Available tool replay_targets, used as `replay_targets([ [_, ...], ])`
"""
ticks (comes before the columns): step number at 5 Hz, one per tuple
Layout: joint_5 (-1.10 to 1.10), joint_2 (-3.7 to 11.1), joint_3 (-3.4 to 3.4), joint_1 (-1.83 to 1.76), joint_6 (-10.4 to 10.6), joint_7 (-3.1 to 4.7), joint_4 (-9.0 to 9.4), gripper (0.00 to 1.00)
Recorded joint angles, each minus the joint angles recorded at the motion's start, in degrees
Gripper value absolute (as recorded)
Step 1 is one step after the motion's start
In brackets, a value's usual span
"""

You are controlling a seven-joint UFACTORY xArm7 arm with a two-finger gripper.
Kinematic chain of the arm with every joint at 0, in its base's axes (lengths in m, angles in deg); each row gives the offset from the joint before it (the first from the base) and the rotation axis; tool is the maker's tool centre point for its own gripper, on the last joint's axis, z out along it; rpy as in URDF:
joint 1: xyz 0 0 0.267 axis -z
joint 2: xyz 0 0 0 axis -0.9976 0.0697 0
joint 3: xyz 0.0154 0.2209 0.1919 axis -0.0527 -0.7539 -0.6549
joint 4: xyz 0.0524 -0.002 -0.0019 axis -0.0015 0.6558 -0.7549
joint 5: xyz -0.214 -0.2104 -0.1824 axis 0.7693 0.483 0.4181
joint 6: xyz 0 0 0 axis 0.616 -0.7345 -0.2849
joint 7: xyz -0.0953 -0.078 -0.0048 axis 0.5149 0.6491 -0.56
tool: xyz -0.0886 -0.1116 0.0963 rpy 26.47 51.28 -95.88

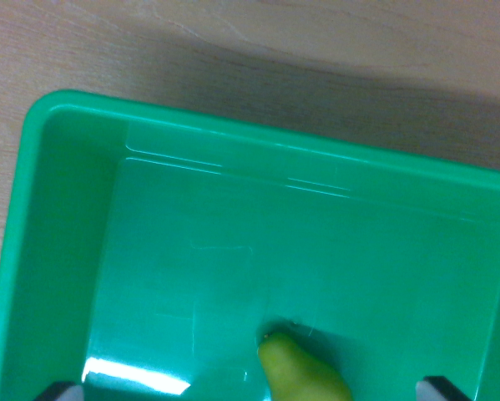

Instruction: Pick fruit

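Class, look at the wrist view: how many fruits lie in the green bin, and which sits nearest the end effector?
Only one: the yellow-green pear, at the bottom edge of the green bin, between the end effector's fingertips.

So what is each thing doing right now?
Green bin: upright on the wooden table, open on top, nearly empty.
Yellow-green fruit: lying on the bin floor, between the fingertips.
Gripper: only its fingertips show; looks spread wide, not touching the fruit.

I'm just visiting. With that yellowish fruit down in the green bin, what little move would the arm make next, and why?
Probably straight down a little. The fruit lies on the floor of the green bin at the picture's bottom edge, between the two dark fingertips showing in the lower corners. They don't touch it yet, so lowering should come before closing.
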Motion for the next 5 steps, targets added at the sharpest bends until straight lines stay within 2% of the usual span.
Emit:
replay_targets([
  [1,0.00,0.00,0.00,0.00,0.00,0.00,0.00,0.00],
  [2,0.10,0.20,0.31,0.13,1.89,1.23,1.91,0.00],
  [3,0.10,0.20,0.31,0.13,1.89,1.23,1.91,0.00],
  [4,0.22,0.43,0.65,0.27,4.05,2.63,4.08,0.00],
  [5,0.22,0.43,0.65,0.27,4.05,2.63,4.08,0.00],
])
